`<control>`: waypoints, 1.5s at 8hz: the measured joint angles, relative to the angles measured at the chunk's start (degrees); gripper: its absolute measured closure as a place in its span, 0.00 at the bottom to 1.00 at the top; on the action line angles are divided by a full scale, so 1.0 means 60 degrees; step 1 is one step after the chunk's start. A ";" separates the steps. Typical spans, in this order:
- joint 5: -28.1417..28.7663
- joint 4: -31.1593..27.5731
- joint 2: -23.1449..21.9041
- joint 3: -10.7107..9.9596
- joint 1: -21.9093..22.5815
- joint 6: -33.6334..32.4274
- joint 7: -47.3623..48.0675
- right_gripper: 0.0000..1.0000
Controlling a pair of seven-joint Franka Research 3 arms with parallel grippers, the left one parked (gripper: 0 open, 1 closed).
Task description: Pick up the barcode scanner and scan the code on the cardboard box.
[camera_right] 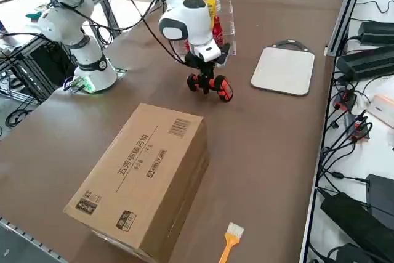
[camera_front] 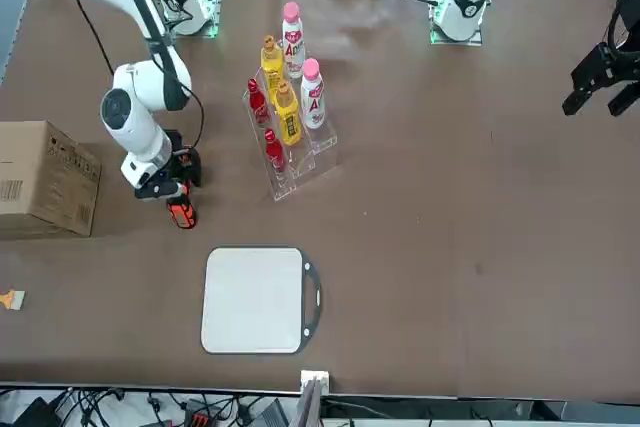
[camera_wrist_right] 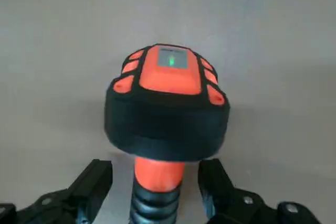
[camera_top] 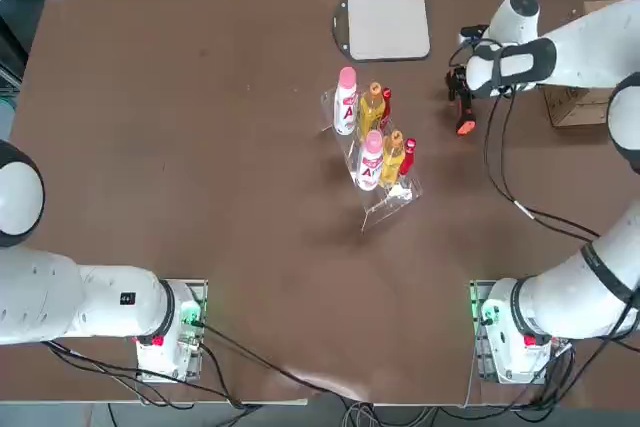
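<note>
Your barcode scanner lies on the brown table, between the bottle rack and the cardboard box, close to the table's far right part as the robot sees it. In the wrist view its orange-and-black end faces the camera with a small green light lit on it, and its ribbed black handle runs down between the two fingers. You can see a gap on each side of the handle, so the right gripper is spread around it without pinching it. In the overhead view the scanner sits directly under the right gripper, orange tip pointing towards the robot's side. From the side, the scanner rests on the tabletop below the gripper.

The box stands well apart on the robot's right, a printed barcode and labels on its top face. Just beside the scanner, towards the middle, the clear rack holds pink-capped, yellow and red bottles. The flat grey pad lies near the far edge. A small brush lies near the box.
</note>
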 joint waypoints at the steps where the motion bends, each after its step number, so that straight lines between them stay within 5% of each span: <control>1: 0.0000 0.0003 0.0036 -0.0007 -0.0005 0.0030 -0.0001 0.02; 4: -0.0003 0.0030 0.0040 -0.0024 -0.0009 0.0037 -0.0308 0.56; 9: -0.0003 0.0196 -0.0147 -0.0034 -0.0011 -0.0180 -0.0406 0.56; 12: 0.0000 0.1361 -0.1774 -0.0166 -0.0137 -0.3232 -0.0402 0.56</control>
